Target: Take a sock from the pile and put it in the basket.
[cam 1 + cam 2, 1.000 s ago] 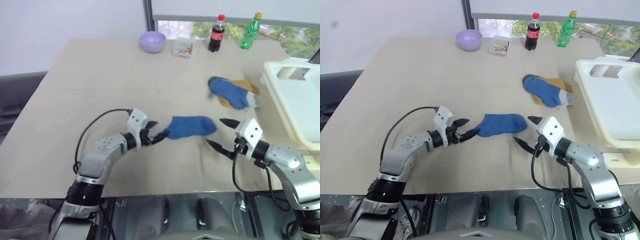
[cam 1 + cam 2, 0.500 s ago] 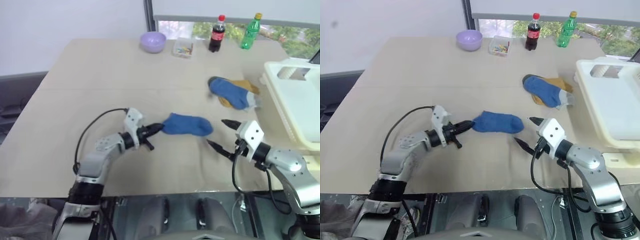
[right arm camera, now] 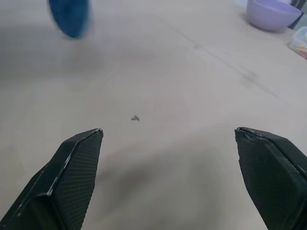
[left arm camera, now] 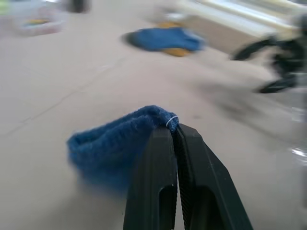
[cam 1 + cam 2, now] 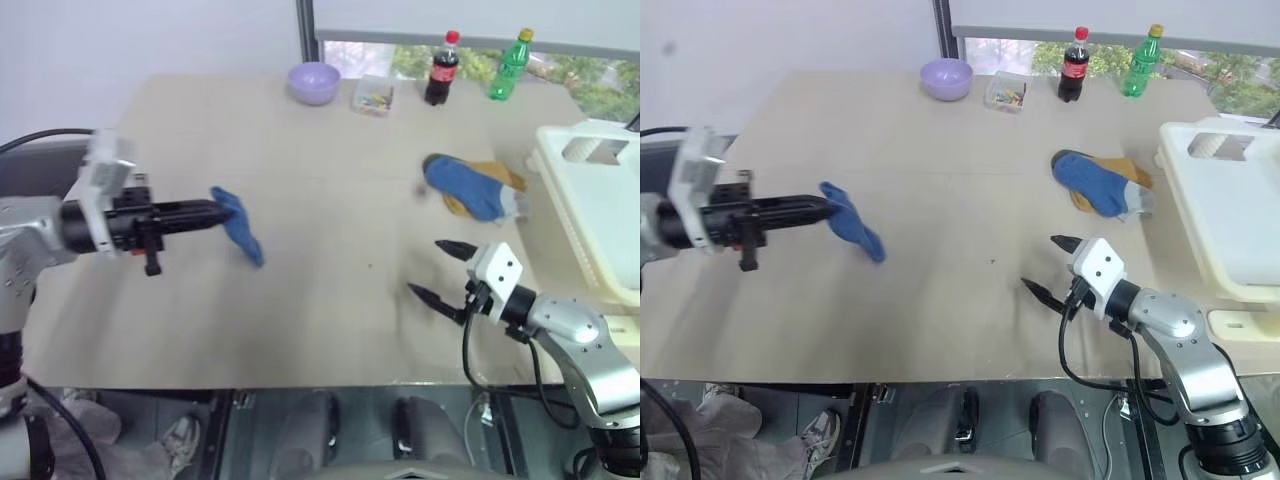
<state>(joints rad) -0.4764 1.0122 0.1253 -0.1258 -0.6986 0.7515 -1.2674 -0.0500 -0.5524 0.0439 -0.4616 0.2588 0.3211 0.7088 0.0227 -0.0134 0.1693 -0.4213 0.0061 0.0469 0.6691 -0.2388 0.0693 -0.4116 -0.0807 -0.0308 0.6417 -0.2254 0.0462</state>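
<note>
My left gripper (image 5: 222, 212) is shut on one end of the blue sock (image 5: 240, 228). The sock hangs off the fingertips above the left part of the table. The left wrist view shows the sock (image 4: 115, 146) bunched at the shut fingertips (image 4: 165, 139). The pile (image 5: 470, 188) lies at the right of the table: a blue sock on top of a mustard-yellow one, with a grey one under them. The cream-white basket (image 5: 590, 210) stands at the right edge, just past the pile. My right gripper (image 5: 425, 268) is open low over the table, in front of the pile, with nothing between its fingers (image 3: 76, 163).
At the far edge stand a lilac bowl (image 5: 314, 82), a small clear box (image 5: 371, 95), a cola bottle (image 5: 441, 68) and a green bottle (image 5: 508, 64). The middle of the table (image 5: 340, 210) is bare between the two grippers.
My left gripper shut on the sock's end, then rose and swung left, lifting the sock off the table. The right gripper stayed open in place.
</note>
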